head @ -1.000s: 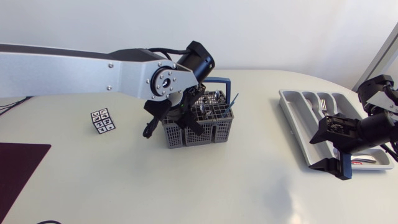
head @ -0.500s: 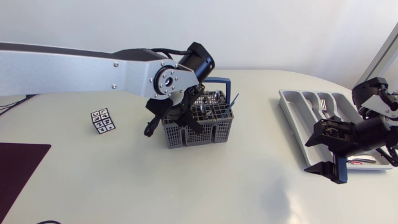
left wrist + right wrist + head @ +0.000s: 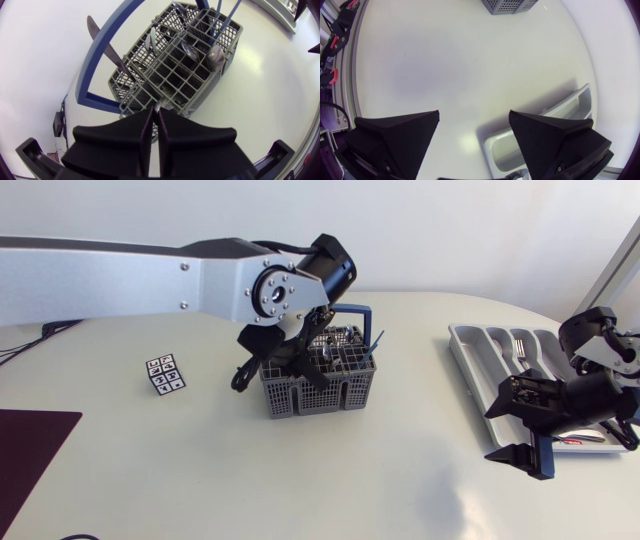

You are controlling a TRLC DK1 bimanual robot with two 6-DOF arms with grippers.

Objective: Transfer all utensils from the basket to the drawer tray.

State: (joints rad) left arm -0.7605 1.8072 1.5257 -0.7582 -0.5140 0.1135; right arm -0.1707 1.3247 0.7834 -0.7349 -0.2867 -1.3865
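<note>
Left gripper pinched shut on thin silver utensil handle at rim of basket, mid-table twd far edge. Spoon, knife upright in its cells. Right gripper wide open, holding nothing, over tray at right edge; fork inside. Marker cube left of basket; dark mat at near-left corner.

The left arm's matte black gripper sits down among metal utensils in the grey plastic mesh basket with a blue handle. Well apart, the right arm's matte black gripper — jaws wide — hovers beside the grey plastic drawer tray, which holds what looks like a fork.
</note>
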